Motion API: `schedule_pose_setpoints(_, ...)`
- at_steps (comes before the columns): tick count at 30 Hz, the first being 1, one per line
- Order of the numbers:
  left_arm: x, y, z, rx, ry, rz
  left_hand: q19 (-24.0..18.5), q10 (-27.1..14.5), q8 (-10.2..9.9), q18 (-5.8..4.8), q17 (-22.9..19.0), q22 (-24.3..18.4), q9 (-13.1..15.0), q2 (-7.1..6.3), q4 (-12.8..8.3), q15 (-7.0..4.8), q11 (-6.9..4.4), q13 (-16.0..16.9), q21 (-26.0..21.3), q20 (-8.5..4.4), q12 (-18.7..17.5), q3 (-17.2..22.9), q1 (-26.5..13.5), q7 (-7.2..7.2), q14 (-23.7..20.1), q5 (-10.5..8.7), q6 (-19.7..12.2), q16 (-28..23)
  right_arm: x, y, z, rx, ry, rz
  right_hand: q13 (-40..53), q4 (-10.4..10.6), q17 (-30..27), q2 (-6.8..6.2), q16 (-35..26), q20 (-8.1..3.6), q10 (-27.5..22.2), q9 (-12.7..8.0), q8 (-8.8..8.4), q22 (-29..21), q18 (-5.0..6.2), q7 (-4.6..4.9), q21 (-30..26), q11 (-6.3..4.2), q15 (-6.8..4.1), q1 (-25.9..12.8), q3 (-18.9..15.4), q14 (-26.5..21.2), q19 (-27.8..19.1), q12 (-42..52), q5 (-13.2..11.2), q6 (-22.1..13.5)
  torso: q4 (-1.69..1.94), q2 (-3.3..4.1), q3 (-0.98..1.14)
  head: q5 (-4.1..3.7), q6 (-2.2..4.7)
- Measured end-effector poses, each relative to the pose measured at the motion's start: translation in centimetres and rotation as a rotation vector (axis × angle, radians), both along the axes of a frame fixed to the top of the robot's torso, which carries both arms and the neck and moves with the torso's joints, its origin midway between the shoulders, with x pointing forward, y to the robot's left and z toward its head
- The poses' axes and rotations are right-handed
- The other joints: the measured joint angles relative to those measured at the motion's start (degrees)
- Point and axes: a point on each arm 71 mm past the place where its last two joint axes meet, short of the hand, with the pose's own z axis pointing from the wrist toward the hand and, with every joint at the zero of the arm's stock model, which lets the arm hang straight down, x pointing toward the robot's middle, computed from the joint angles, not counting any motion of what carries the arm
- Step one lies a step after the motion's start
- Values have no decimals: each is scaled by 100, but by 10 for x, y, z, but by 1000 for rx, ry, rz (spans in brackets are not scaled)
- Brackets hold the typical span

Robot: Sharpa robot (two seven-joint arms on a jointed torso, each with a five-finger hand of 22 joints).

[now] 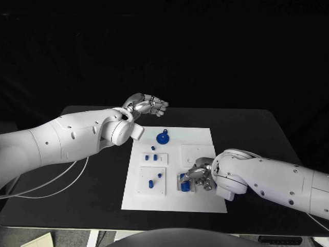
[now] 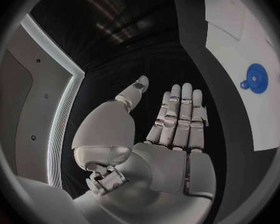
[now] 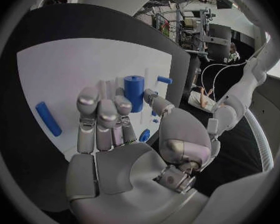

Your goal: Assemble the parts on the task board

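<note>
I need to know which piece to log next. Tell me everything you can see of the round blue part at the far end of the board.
The round blue part is a flat disc with a pale centre and a small lug at its rim. It looks like matte plastic. It lies flat on the task board at its far end, apart from the other pieces. Nothing touches it.

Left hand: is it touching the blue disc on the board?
Apart. The head view shows the left hand raised beyond the board's far edge, with bare board between it and the blue disc.
</note>
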Motion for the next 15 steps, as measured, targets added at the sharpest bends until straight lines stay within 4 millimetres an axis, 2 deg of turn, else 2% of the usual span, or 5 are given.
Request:
schedule_pose_setpoints(3,0,0,0,0,0,0,0,0,0,0,6,0,0,17,0,0,0,0,0,0,0,0,-17,0,0,0,0,0,0,0,0,-1,0,0,-7,0,7,-41,-13,0,6,3,-16,0,1,-9,0,1,-11,-41,0,-11,0,0,0,9,1,-1,1,4,-5)
schedule_pose_setpoints(5,0,0,0,0,0,0,0,0,0,0,6,0,-5,20,0,0,0,0,0,0,0,0,-20,0,0,0,0,0,1,-1,-1,-3,0,-1,-7,3,12,-94,-26,1,7,-2,-32,0,17,-50,0,-14,-23,-94,-3,-1,-1,0,0,104,0,0,1,5,-10)
schedule_pose_setpoints(9,0,0,0,0,0,0,0,0,0,0,5,0,-5,19,0,0,0,0,0,0,0,0,-19,0,0,0,0,0,1,-1,-1,-4,0,-1,-7,-8,22,-151,-26,9,-13,-1,-32,0,26,8,2,-33,-34,-151,-90,-9,-9,0,1,157,0,-1,1,7,-13)
schedule_pose_setpoints(13,0,0,0,0,1,0,0,0,0,0,7,5,-5,19,0,0,0,-1,0,0,0,0,-19,0,0,0,0,0,1,-1,-1,-4,-1,-2,-7,-15,29,-149,-30,7,-13,1,-33,0,29,8,23,-33,-34,-196,-129,-9,-7,0,1,157,1,0,1,12,-11)
schedule_pose_setpoints(15,0,0,0,0,1,0,0,0,0,0,11,5,-5,19,0,0,0,-5,0,0,0,0,-19,0,0,0,0,0,1,-1,-1,-4,-2,-3,-7,-5,31,-205,-51,-14,-13,2,-56,0,30,8,23,-33,-33,-252,-139,-9,-8,0,1,157,3,-1,1,15,-8)
